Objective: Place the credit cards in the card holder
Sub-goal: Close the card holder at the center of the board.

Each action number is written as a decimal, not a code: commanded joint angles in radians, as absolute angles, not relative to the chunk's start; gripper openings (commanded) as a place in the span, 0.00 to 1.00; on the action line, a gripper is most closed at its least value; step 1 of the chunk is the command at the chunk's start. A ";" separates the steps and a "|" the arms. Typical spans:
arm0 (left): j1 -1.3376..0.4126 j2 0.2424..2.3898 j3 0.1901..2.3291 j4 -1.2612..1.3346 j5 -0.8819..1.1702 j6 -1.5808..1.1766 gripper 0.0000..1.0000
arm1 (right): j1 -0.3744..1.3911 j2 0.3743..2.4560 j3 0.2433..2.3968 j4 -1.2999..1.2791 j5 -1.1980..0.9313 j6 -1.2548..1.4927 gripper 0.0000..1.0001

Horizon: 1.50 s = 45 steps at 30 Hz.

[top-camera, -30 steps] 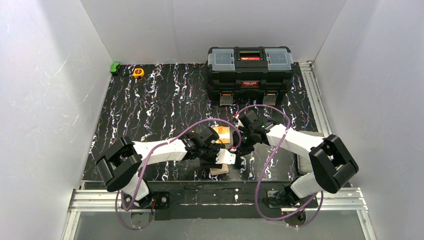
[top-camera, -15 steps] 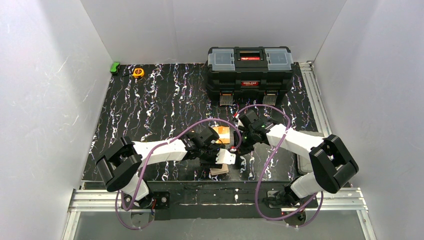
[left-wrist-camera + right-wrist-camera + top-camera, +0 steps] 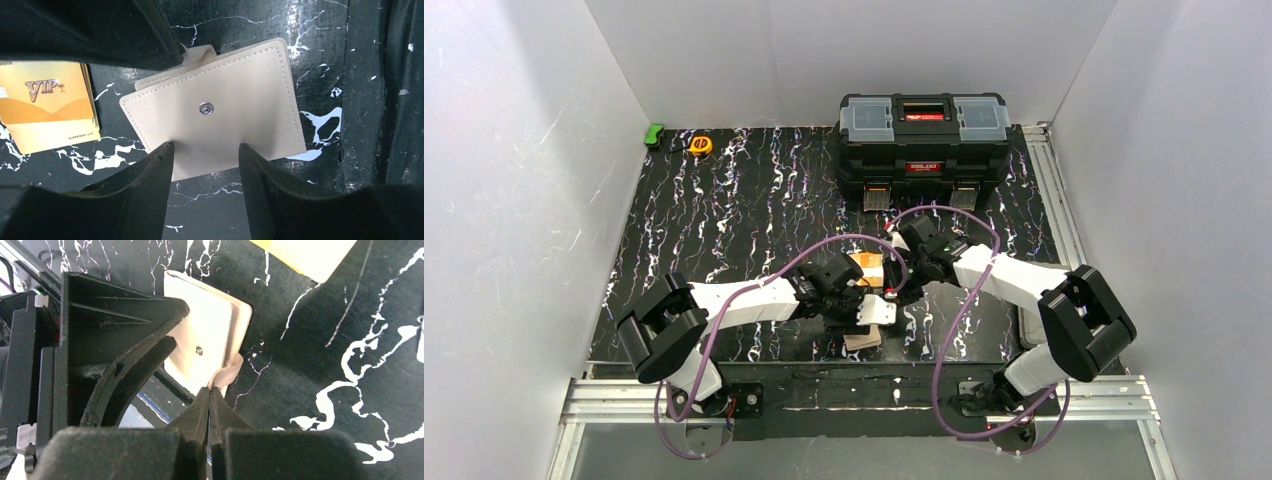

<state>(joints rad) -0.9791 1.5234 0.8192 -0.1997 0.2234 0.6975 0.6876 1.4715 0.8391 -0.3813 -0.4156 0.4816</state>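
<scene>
The cream card holder (image 3: 215,107) lies folded shut on the black marbled table, snap stud up; it also shows in the top view (image 3: 880,311). My left gripper (image 3: 202,147) is open, both fingertips resting on the holder's near edge. My right gripper (image 3: 210,390) is shut on the holder's snap tab (image 3: 227,375), which curls up from the holder's edge. The orange card (image 3: 50,107), marked VIP, lies flat just beside the holder, and shows in the top view (image 3: 867,267). The black card is not in view.
A big black toolbox (image 3: 924,135) stands at the back. A yellow tape measure (image 3: 701,145) and a green object (image 3: 654,134) lie at the back left corner. The holder lies by the table's front edge.
My right gripper has shifted a little left and back, pulling on the tab. The holder has turned slightly. The left gripper has stayed on it.
</scene>
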 commanded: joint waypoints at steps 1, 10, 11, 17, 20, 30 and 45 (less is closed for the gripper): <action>-0.974 1.519 0.818 -0.228 0.182 0.682 0.48 | 0.693 1.515 0.898 -0.351 -0.494 0.451 0.01; -0.974 1.512 0.801 -0.216 0.188 0.689 0.48 | 0.719 1.625 0.947 -0.373 -0.529 0.432 0.01; -0.974 1.510 0.800 -0.213 0.188 0.689 0.48 | 0.721 1.630 0.951 -0.374 -0.528 0.431 0.01; -0.974 1.505 0.793 -0.203 0.184 0.687 0.48 | 0.740 1.665 0.968 -0.390 -0.508 0.422 0.01; -0.974 1.505 0.793 -0.200 0.186 0.686 0.48 | 0.745 1.677 0.973 -0.389 -0.504 0.425 0.01; -0.974 1.506 0.795 -0.195 0.189 0.687 0.48 | 0.773 1.709 1.015 -0.424 -0.482 0.402 0.01; -0.974 1.505 0.808 -0.188 0.193 0.699 0.49 | 0.785 1.752 1.052 -0.505 -0.440 0.394 0.01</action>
<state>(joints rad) -0.9791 1.5192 0.8124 -0.1864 0.2230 0.6853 0.7738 1.7283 1.0130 -0.4553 -0.4740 0.4145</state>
